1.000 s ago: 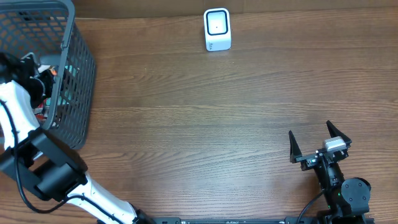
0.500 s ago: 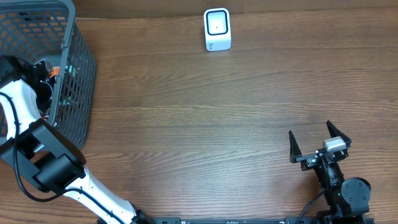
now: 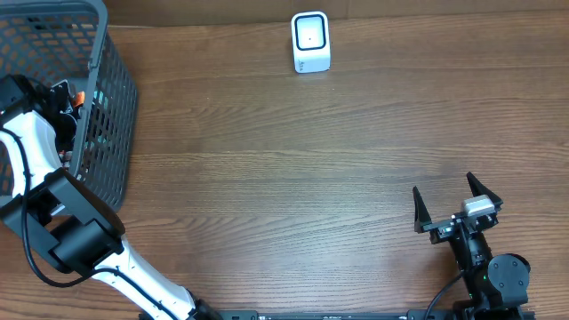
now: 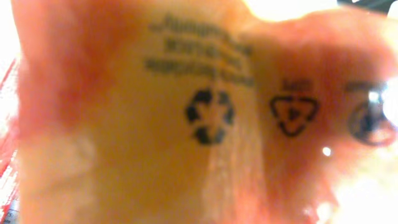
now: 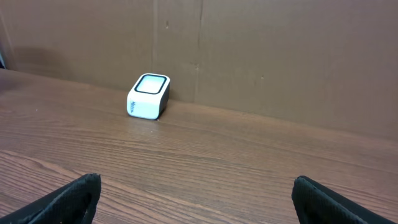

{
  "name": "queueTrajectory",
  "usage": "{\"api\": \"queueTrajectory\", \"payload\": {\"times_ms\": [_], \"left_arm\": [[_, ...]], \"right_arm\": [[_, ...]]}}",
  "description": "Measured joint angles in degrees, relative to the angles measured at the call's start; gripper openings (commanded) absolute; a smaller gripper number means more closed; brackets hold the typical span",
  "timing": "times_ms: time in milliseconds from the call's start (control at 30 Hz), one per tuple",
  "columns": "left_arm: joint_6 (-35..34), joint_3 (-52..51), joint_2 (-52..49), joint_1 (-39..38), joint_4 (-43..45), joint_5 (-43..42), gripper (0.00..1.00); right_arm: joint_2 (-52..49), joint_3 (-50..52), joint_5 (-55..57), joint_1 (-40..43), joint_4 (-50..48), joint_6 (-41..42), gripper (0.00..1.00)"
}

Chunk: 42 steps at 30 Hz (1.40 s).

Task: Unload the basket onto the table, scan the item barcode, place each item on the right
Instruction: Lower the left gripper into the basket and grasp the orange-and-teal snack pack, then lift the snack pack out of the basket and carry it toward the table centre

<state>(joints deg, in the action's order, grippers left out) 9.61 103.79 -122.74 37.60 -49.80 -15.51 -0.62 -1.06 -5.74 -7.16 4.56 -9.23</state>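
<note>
The packet (image 4: pixel 205 124) sits between my left fingers, inside the basket (image 3: pixel 111 133). It fills my left wrist view with blurred orange film, recycling marks and a few lines of print. My own fingers don't show there, and from overhead the mesh hides them, so I cannot tell whether my left gripper (image 3: pixel 64 100) is apart or clamped on the film.

The trouble I expect comes from that film. It looks soft and creased, so I might hold only a fold and have it slide out on the lift. The basket wall stands just beside my fingers, and a hanging corner could snag the mesh or rim. I see no barcode on the face toward me. If it lies on the far side, or under my pads, the scanner (image 3: pixel 311 42) will read nothing until I turn the packet. The scanner is also well apart from these fingers, across open table (image 3: pixel 267 178), so a weak hold has a long way to fail.

My left arm reaches up and over the rim, wrist dipped into the basket. My right arm sits folded low, the right gripper (image 3: pixel 443 183) spread wide on nothing and aimed at the scanner far ahead.
</note>
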Motion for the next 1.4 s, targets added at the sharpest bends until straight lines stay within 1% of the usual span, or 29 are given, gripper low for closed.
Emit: {"api": "queueTrajectory", "payload": {"times_ms": [267,400,500,700,833,1000,1200,1400], "left_arm": [[-0.09,0.24,0.57,-0.02,-0.17,1.29,0.39],[-0.44,0.24,3.54,-0.02,0.11,2.1,0.39],[-1.11,0.24,7.56,-0.02,0.11,3.91,0.38],[-5.27,0.31,17.35,-0.02,0.15,6.12,0.4],[-9.92,0.31,23.47,-0.02,0.13,6.54,0.39],[-14.14,0.31,32.04,-0.02,0.98,6.03,0.37],[-17.25,0.55,43.82,-0.04,0.24,1.2,0.36],[-18.4,0.74,51.25,-0.61,-3.26,-3.32,0.35]], "right_arm": [[0.0,0.0,-0.02,0.0,-0.02,0.0,1.0],[0.0,0.0,0.02,0.0,0.02,-0.02,1.0],[0.0,0.0,0.0,0.0,0.02,0.0,1.0],[0.0,0.0,0.0,0.0,0.02,-0.02,1.0],[0.0,0.0,0.0,0.0,0.02,-0.02,1.0],[0.0,0.0,-0.02,0.02,0.02,-0.02,1.0],[0.0,0.0,-0.02,0.0,0.02,0.0,1.0],[0.0,0.0,0.02,0.0,0.0,-0.02,1.0]]}}
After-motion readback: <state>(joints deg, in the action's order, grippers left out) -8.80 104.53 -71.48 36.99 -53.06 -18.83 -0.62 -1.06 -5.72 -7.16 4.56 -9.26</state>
